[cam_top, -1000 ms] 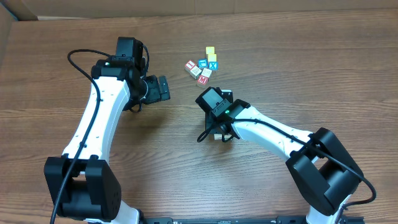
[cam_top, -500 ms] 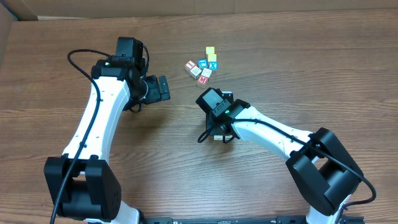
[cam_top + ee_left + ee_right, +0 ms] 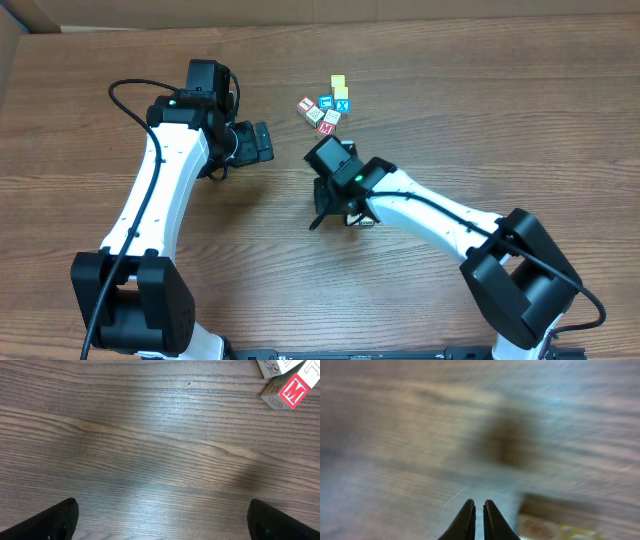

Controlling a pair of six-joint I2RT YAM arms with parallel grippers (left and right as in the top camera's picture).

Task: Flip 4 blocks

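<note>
Sliding nearer to the blocks, the right gripper is clenched on nothing — so a new pick is likely starting. Blocks sit clustered on the table; left gripper gapes, idle.

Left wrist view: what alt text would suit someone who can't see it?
A wood-grain table fills the frame. In the top right corner lie a block with a red M and part of another block. The left gripper is open, dark fingertips in the bottom corners.

The right arm has swung left, its wrist now nearer the blocks.
</note>
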